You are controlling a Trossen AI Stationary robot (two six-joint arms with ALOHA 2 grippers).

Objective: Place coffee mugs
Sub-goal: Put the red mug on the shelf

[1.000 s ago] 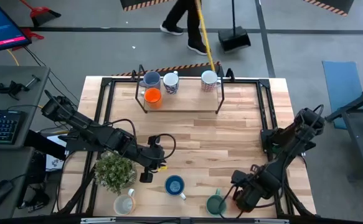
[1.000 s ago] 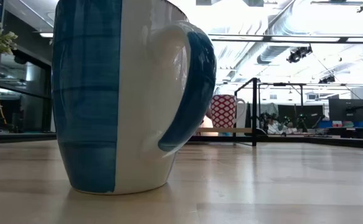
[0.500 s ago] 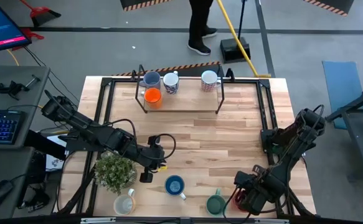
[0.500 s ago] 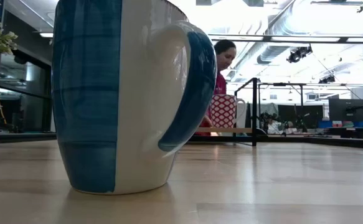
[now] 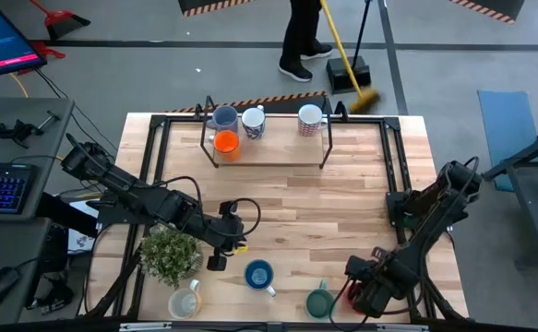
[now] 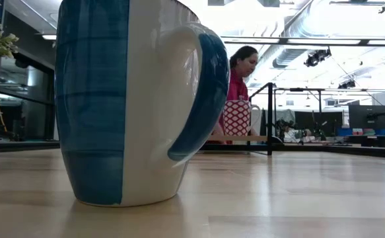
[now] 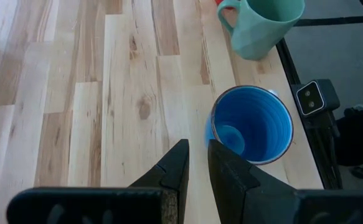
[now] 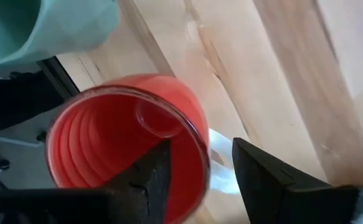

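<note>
The blue mug [image 5: 259,275] stands on its base near the near edge and fills the low view [image 6: 126,99]. Beside it stand the green mug [image 5: 320,302], the cream mug [image 5: 184,302] and the red mug [image 5: 345,297]. The orange mug [image 5: 226,143], the grey-blue mug [image 5: 222,117] and two white mugs [image 5: 253,122] [image 5: 310,118] are at the far rack. My left gripper [image 5: 216,262] [image 7: 197,149] hovers slightly open just left of the blue mug [image 7: 251,124]. My right gripper [image 5: 359,293] [image 8: 201,149] is open over the red mug [image 8: 106,155]. My right gripper comes at the red mug from above. One finger [image 8: 153,171] stands over the mug's inside and the other [image 8: 259,171] outside its wall, with the rim [image 8: 197,134] between them. Whether either finger touches the wall, I cannot tell. The mug stands upright on the table.
A potted green plant [image 5: 170,254] stands left of my left gripper. A black rack frame [image 5: 269,164] spans the far half of the table. Bare wood lies between the rack and the near row of mugs. A person with a broom [image 5: 305,37] moves beyond the far edge.
My right gripper has come down a little, over the red mug. The person beyond the far edge has walked to the right with the broom.
</note>
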